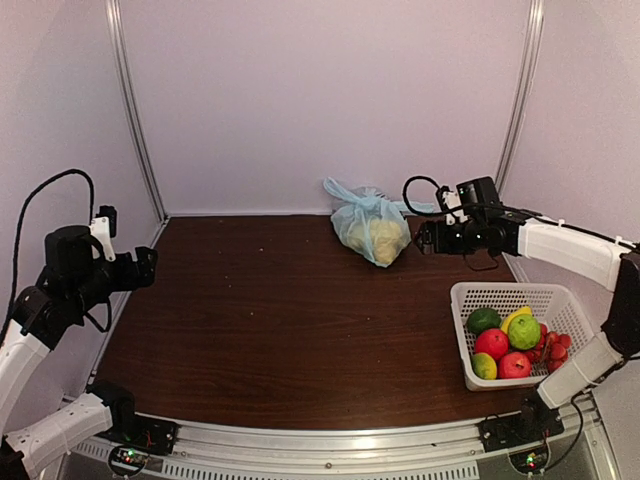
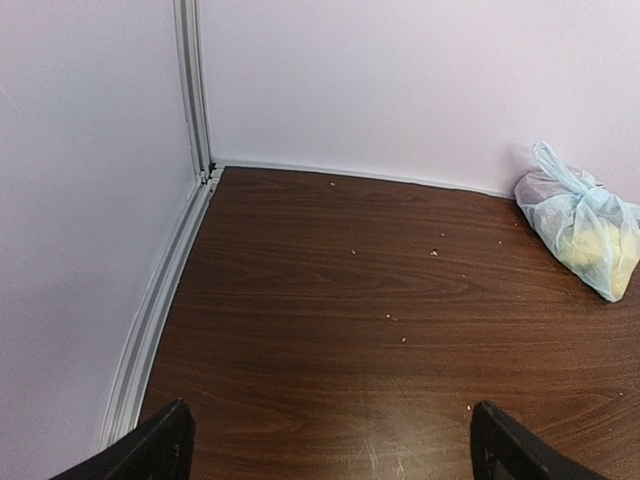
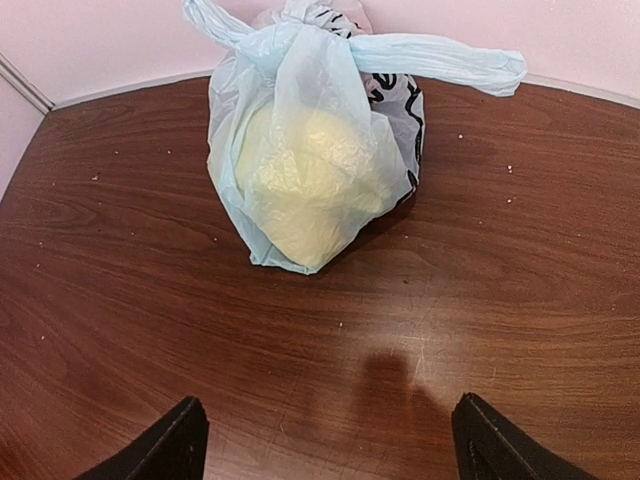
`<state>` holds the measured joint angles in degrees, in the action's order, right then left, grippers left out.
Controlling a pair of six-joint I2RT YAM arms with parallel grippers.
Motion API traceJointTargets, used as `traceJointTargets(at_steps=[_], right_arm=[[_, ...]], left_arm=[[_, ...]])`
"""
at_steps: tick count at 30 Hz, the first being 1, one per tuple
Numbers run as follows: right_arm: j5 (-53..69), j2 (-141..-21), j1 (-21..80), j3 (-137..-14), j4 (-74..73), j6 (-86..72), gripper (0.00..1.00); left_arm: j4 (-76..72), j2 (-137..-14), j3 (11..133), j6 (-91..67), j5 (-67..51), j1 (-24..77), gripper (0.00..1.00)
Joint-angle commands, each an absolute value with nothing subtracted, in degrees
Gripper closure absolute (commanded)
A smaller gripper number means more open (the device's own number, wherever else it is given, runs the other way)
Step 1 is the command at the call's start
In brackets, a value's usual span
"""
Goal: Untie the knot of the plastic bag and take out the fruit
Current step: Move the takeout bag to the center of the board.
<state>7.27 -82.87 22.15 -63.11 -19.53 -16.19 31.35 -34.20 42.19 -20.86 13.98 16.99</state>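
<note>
The knot [image 3: 292, 22] tops the plastic bag [image 3: 310, 150] at the far edge of the table [image 3: 520, 300], 1 handle ear [image 3: 440, 60] trailing right; yellow fruit [image 3: 310, 190] shows inside; the right gripper [image 3: 325, 440], fingers apart, faces it close by; the left gripper [image 2: 330, 445], also spread, is well apart.

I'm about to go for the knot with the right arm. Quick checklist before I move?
1. Knot tied, both ears sticking out: ok.
2. Right end effector open, aimed at the bag: ok.
3. Left end effector open: ok.
4. Left end effector close enough to steady the bag: not ok, it sits far off on the left side.
5. Contents identified: cannot tell, only a yellow lump shows through.
6. Basket clear of the bag: ok.
</note>
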Motion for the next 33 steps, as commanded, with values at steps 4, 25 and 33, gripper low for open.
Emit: traceJointTargets(at_steps=[4,25,33], right_arm=[[5.92,-95.0,21.91,-73.55,-20.96,-13.15,0.21],[7.18,-123.24,18.11,-103.16,-25.14,-9.75,0.47],[9.19,-127.47,17.11,-108.54,-28.06,-6.56,0.62]], left_arm=[[29.97,-34.78,41.65,-19.78,14.92,17.14,0.03],[30.27,-35.0,41.67,-19.6,15.72,17.14,0.03],[30.3,-35.02,41.58,-19.58,15.71,17.14,0.03]])
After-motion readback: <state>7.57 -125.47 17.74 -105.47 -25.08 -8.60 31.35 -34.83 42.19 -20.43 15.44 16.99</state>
